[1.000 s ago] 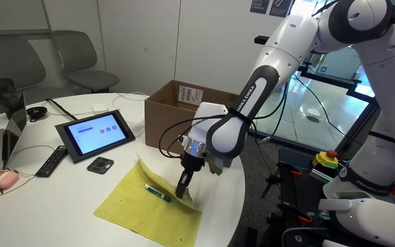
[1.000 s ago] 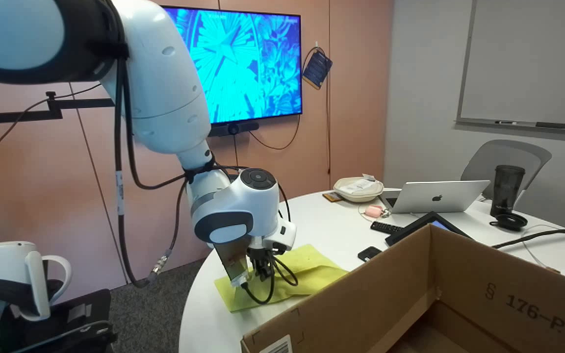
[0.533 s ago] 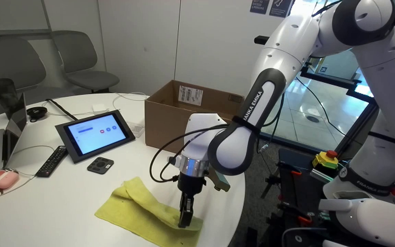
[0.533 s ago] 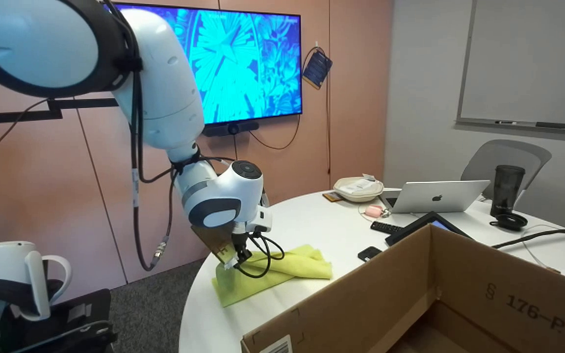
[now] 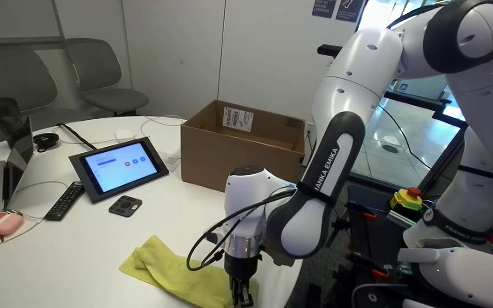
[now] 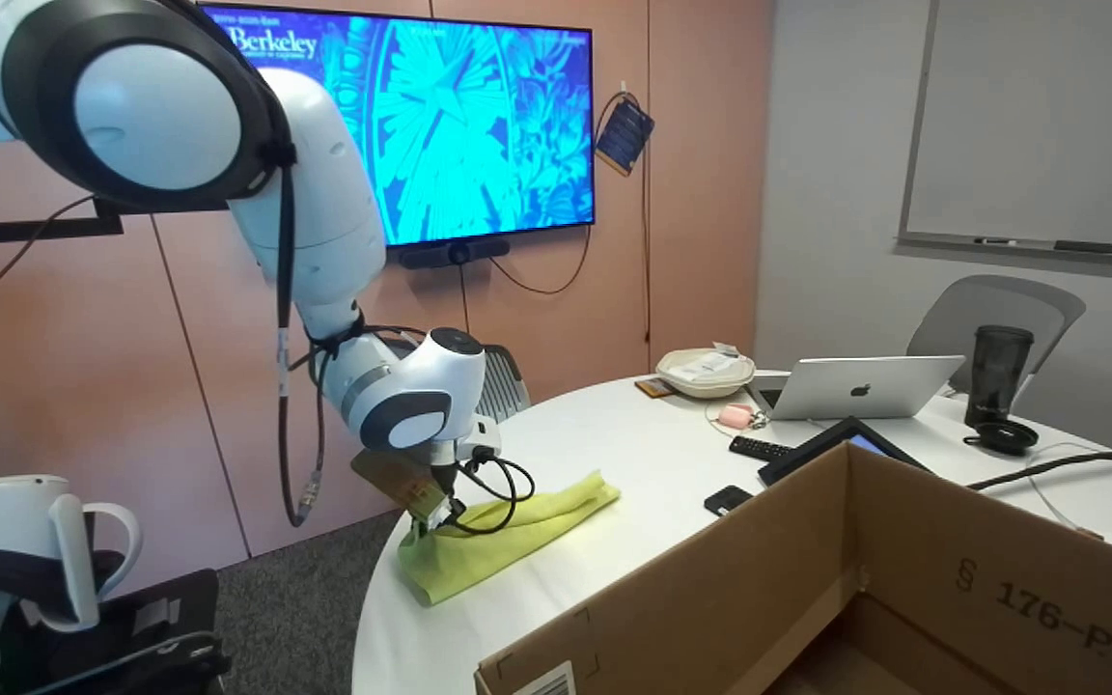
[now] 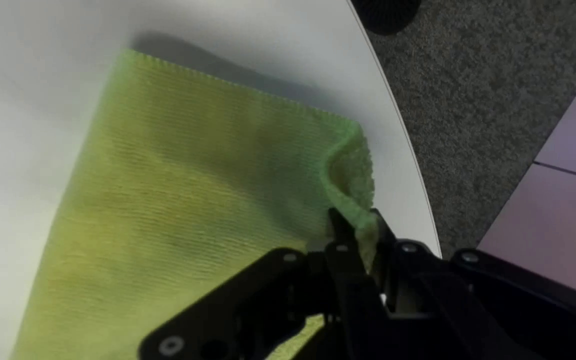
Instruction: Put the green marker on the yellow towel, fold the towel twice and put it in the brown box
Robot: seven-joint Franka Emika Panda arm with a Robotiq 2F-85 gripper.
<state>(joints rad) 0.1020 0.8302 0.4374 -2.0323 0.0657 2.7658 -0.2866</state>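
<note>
Well, starting with the white surface (image 5: 66, 265), all your handling is near its curved edge, as both exterior views show. The brown box (image 5: 229, 156) stands on it, open at the top and unmoved over the last second; that leg of the job is still ahead of you.

The yellow towel (image 5: 173, 273) is where things have just changed. A second ago it lay mostly flat with one side lifting; now you have carried that side across, and it rests on the surface, apart from the box, as a long doubled band, rumpled at its free end. I'd judge this the first fold, all but done, with the second still owed.

Your fingers (image 7: 344, 260) pinch the towel's edge at one corner, just beside the edge of the surface in the wrist view, and the cloth stands up a little there. Lay that corner down before you let go, or the fold may spring back.

Smallest is the green marker: it was bare on the towel a second ago and shows in none of the views now. Most likely it sits under the folded layer; watch that it doesn't roll out an end.
</note>
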